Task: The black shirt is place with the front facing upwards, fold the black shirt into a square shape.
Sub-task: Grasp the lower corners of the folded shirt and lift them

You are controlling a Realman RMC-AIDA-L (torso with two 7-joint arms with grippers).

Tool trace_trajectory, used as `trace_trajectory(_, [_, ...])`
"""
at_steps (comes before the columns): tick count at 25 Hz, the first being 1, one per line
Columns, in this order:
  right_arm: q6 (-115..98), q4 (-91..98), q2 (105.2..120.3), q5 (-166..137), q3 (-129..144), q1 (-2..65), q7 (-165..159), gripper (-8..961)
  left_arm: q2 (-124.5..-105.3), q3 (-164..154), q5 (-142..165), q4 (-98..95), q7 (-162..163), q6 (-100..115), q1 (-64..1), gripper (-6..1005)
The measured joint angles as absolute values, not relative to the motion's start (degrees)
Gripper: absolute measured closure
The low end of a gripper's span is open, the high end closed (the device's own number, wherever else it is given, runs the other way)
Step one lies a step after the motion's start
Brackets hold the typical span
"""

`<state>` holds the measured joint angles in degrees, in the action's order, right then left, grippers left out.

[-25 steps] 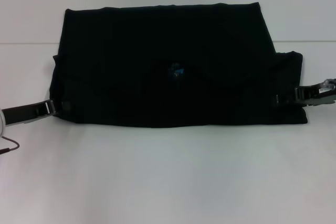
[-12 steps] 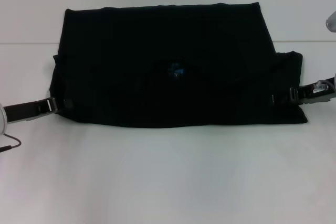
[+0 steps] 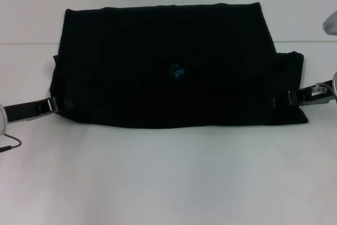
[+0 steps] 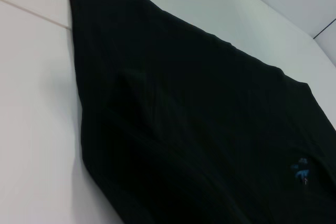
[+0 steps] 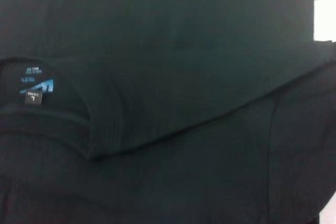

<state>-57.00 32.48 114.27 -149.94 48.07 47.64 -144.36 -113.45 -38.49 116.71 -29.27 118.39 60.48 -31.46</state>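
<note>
The black shirt (image 3: 163,40) lies flat on the white table, folded into a wide rectangle. Its tiny blue neck label (image 3: 177,70) shows near the middle. The chest letters are hidden. My left gripper (image 3: 64,103) is at the shirt's left edge near the front corner, touching the cloth. My right gripper (image 3: 280,100) reaches over the shirt's right edge near the front right corner. The left wrist view shows the shirt (image 4: 184,103) and label (image 4: 301,169). The right wrist view is filled by the shirt (image 5: 184,35), with its collar and label (image 5: 37,88).
The white table (image 3: 168,177) stretches in front of the shirt. A thin cable (image 3: 9,145) lies at the left edge. A grey part (image 3: 330,23) shows at the far right edge.
My right gripper has slid a little further in over the shirt's right edge and dropped slightly. My left gripper has edged slightly inward. The shirt has not moved.
</note>
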Motion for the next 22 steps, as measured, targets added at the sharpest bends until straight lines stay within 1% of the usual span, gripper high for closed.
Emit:
trace_trajectory(11, [-56.9, 32.5, 114.53, -149.9, 49.6, 47.5, -144.6, 465, -113.45, -38.4, 116.7, -29.3, 118.4, 60.5, -31.5, 966])
trace_trajectory(22, [-57.7, 33.0, 114.46, -149.9, 49.5, 47.5, -144.9, 891, -113.46, -36.9, 116.7, -29.5, 118.3, 60.8, -31.3, 966])
